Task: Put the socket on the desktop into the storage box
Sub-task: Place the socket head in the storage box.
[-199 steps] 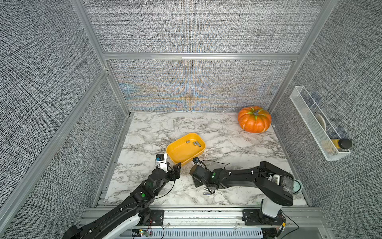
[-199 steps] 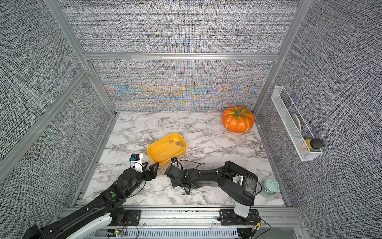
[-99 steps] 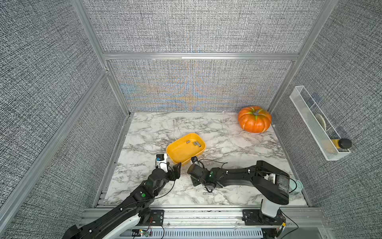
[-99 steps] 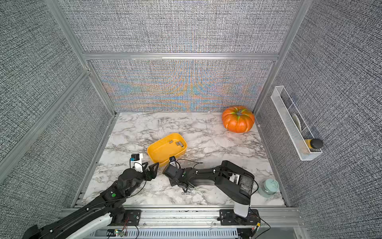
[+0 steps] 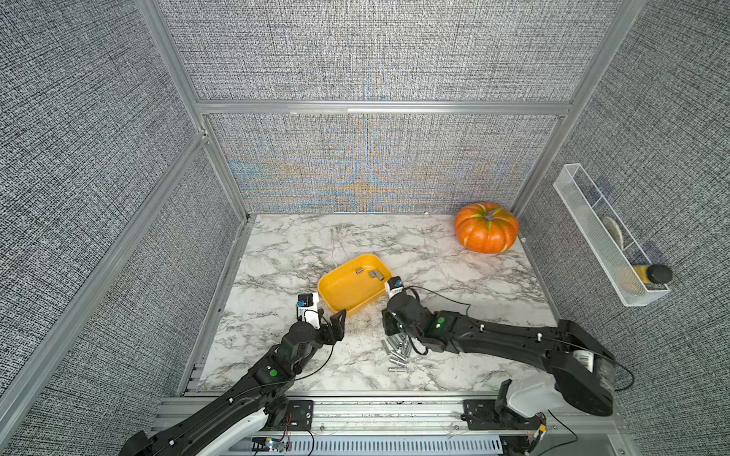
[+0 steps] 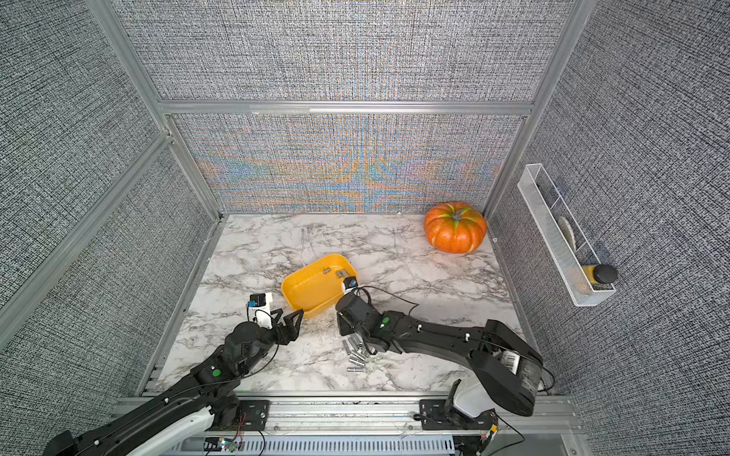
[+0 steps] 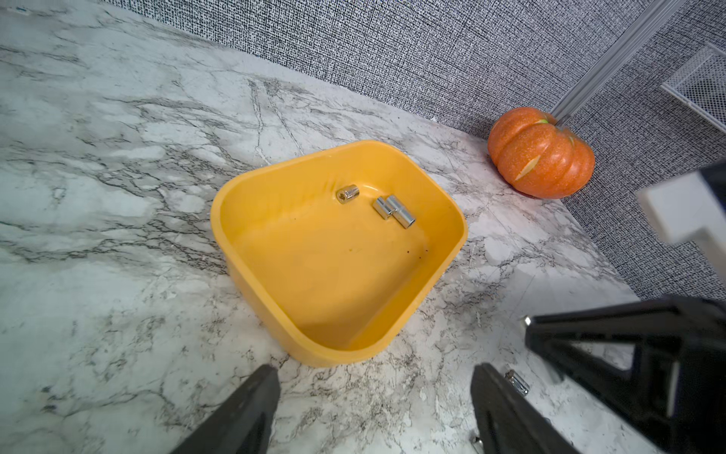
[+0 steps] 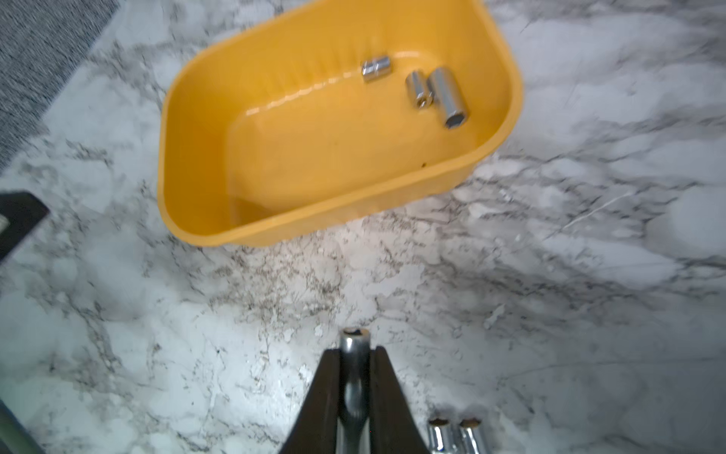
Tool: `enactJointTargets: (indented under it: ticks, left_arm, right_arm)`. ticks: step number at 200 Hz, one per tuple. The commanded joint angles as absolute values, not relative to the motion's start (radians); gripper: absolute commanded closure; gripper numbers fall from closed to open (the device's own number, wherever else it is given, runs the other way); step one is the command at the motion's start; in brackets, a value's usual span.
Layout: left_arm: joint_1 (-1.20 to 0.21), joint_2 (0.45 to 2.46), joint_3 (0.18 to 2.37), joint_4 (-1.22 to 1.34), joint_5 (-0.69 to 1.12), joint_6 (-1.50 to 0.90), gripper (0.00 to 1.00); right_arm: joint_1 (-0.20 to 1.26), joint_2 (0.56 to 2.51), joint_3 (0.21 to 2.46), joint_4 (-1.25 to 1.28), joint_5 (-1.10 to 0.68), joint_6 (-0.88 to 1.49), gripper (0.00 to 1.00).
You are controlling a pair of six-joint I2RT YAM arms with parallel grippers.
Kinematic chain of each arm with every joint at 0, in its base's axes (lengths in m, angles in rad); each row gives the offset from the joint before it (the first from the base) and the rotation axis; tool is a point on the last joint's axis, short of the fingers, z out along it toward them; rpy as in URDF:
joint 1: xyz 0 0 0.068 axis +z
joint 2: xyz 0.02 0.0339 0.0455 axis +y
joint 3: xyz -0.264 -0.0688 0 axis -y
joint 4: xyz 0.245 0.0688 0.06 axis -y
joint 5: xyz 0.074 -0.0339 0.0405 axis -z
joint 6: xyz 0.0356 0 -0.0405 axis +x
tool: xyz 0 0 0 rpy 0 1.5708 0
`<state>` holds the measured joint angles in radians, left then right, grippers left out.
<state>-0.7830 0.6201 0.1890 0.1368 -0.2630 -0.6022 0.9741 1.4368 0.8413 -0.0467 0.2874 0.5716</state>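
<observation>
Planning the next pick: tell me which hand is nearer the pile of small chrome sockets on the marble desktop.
Right. The right hand is beside the pile, shut on one socket; the open left hand is farther, by a corner of the yellow plastic storage box.

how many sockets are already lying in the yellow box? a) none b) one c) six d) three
d: three sockets lie on the floor of the storage box, one alone and two side by side.
</observation>
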Motion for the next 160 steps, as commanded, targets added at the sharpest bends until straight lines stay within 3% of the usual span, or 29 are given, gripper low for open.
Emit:
enactJointTargets:
  ticks: [1,87,134,160]
  left_arm:
    - [-0.783,0.617,0.193,0.155,-0.270,-0.602,0.19]
    - [-0.782,0.630,0.194,0.157,-0.285,-0.597,0.18]
    - [-0.782,0.608,0.188,0.155,-0.284,-0.602,0.18]
    - [-0.782,0.607,0.186,0.153,-0.285,-0.606,0.18]
  right_arm:
    - [0.914,1.416,0.879,0.012,0.251,0.497,1.00]
    - [0.830,1.957,1.451,-0.121,0.208,0.340,1.00]
    - [0.828,2.128,1.621,-0.201,0.249,0.310,0.92]
    - [0.828,2.140,1.631,-0.209,0.255,0.313,0.80]
